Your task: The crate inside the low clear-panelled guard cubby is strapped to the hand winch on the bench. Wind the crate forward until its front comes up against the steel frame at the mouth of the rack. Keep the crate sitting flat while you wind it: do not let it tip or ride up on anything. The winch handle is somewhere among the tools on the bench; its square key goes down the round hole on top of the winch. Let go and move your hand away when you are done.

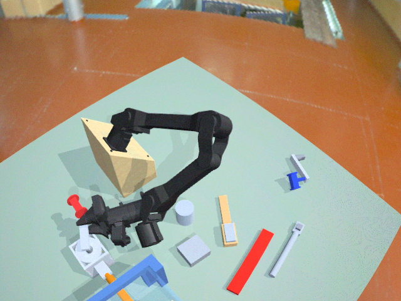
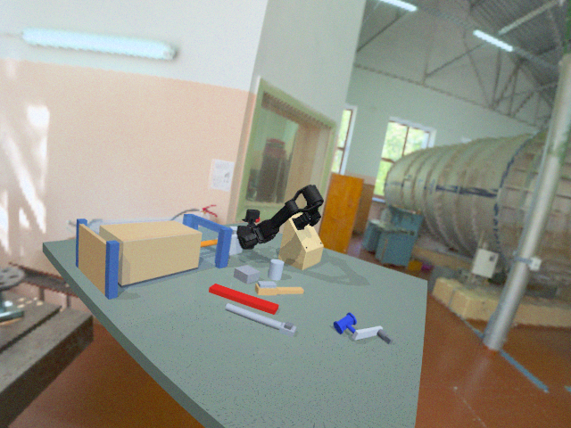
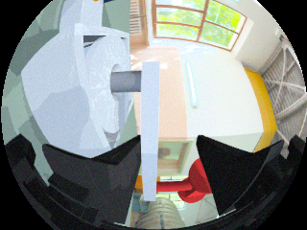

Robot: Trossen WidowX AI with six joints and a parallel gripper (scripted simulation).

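The white winch [image 1: 96, 263] [image 3: 53, 96] carries a crank handle, its shaft down in the drum's top. The white crank arm [image 1: 84, 237] [image 3: 150, 115] ends in a red knob [image 1: 76, 205] [image 3: 196, 181]. My gripper [image 1: 84, 227] [image 3: 171, 140] is partly open around the crank arm's knob end, a finger on either side; the left finger in the wrist view is very near the arm. An orange strap [image 1: 120, 289] [image 2: 209, 242] runs from the winch to the tan crate [image 2: 159, 253]. The crate looks flat; its front is a gap behind the blue frame [image 1: 129, 272] [image 2: 227, 249].
A crank with a blue knob [image 1: 294, 180] [image 2: 344, 323], a grey wrench-like bar [image 1: 284, 251], a red bar [image 1: 250, 261], a wooden-handled tool [image 1: 225, 210], a grey block [image 1: 193, 249] and a grey cylinder [image 1: 184, 212] lie or stand on the bench. My arm's wooden base [image 1: 129, 168] stands behind the winch.
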